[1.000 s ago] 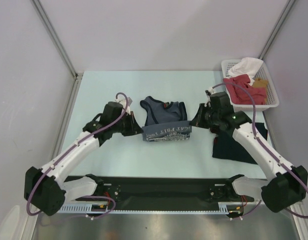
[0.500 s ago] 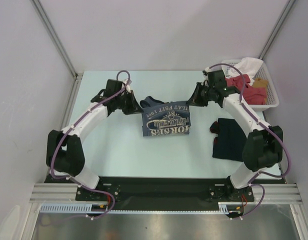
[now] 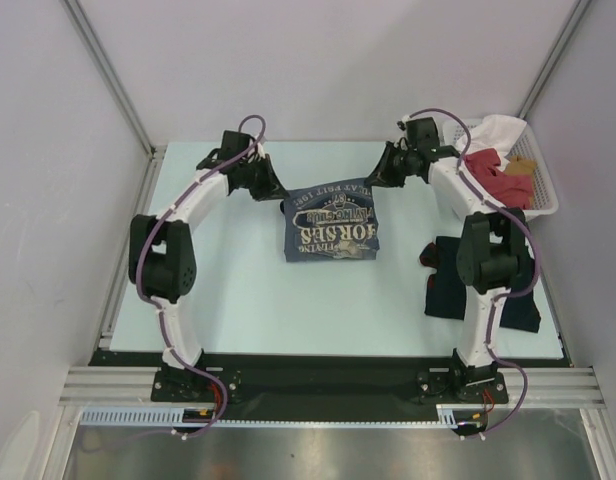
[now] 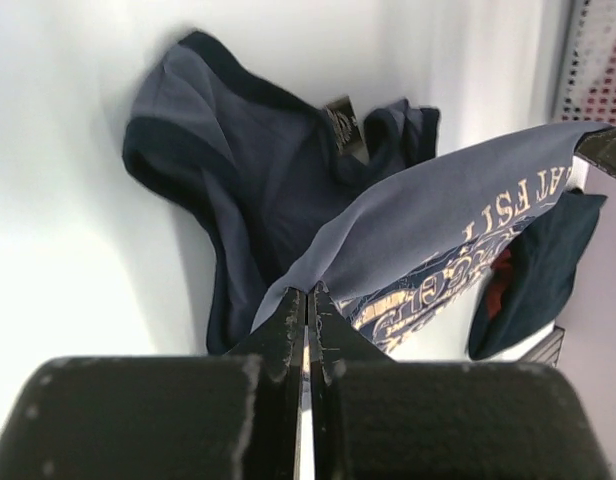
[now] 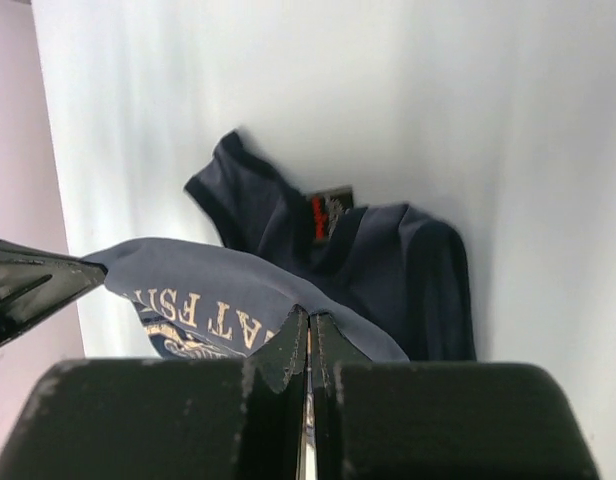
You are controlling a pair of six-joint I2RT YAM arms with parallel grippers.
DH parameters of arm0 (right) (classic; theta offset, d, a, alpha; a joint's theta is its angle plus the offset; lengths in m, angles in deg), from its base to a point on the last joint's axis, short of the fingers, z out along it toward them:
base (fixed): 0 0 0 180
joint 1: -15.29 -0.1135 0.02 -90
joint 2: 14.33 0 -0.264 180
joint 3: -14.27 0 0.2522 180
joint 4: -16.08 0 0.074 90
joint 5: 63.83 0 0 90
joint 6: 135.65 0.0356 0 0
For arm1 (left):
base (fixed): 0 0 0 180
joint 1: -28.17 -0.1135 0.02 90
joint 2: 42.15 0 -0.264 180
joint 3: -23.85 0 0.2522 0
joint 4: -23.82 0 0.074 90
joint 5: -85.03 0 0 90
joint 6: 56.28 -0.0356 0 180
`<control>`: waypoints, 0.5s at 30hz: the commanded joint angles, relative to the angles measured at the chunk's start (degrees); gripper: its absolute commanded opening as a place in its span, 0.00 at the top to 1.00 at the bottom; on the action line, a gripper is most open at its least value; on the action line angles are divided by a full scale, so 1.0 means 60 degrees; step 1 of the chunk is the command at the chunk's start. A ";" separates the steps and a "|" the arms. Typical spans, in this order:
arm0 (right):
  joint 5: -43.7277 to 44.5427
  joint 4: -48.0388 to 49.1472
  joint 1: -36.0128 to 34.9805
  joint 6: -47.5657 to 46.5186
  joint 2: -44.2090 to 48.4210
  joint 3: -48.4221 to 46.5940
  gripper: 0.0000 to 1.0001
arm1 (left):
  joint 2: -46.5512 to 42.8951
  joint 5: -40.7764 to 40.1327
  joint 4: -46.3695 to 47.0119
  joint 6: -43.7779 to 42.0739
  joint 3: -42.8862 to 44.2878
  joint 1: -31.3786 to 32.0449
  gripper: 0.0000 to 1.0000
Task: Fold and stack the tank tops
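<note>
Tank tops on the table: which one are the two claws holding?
The slate-blue top with printed lettering, mid-table: the left claw and right claw each pinch its far edge. The dark navy top lies untouched on the right.

Overhead looks down; close wrist views seemingly share the tank top [image 3: 330, 226].

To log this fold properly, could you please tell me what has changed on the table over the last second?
Both arms stretched forward, and the left gripper and right gripper, shut on the hem, carried it over the slate-blue printed cloth tank top, showing more of its lettering. The dark navy tank top and white plastic basket stayed put.
</note>
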 commanded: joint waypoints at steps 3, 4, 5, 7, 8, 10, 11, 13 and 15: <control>-0.0320 0.0263 0.0189 0.0333 -0.1194 -0.1397 1.00 | 0.1134 -0.0169 -0.0283 -0.0119 0.1502 -0.0243 1.00; -0.0538 0.0337 0.0218 0.0392 -0.1340 -0.1630 1.00 | 0.1296 -0.0141 -0.0313 -0.0118 0.1634 -0.0257 1.00; -0.0598 0.0381 0.0248 0.0421 -0.1530 -0.1778 1.00 | 0.1558 -0.0155 -0.0342 -0.0075 0.1882 -0.0286 1.00; -0.0643 0.0294 0.0277 0.0378 -0.2028 -0.2303 1.00 | 0.1779 -0.0199 -0.0328 -0.0060 0.2118 -0.0301 1.00; -0.0643 0.0250 0.0292 0.0378 -0.2175 -0.2466 1.00 | 0.1984 -0.0214 -0.0328 -0.0060 0.2351 -0.0330 1.00; -0.0628 0.0323 0.0379 0.0465 -0.2542 -0.2628 1.00 | 0.2335 -0.0199 -0.0313 -0.0030 0.2717 -0.0360 0.99; -0.0643 0.0352 0.0409 0.0509 -0.2659 -0.2745 1.00 | 0.2468 -0.0127 -0.0298 -0.0045 0.2879 -0.0404 1.00; -0.0759 0.0659 0.0482 0.0641 -0.2995 -0.2819 1.00 | 0.2775 0.0005 -0.0385 -0.0030 0.3216 -0.0418 0.99; -0.0833 0.0965 0.0512 0.0802 -0.3245 -0.2994 0.98 | 0.3200 0.0035 -0.0430 0.0013 0.3699 -0.0477 0.98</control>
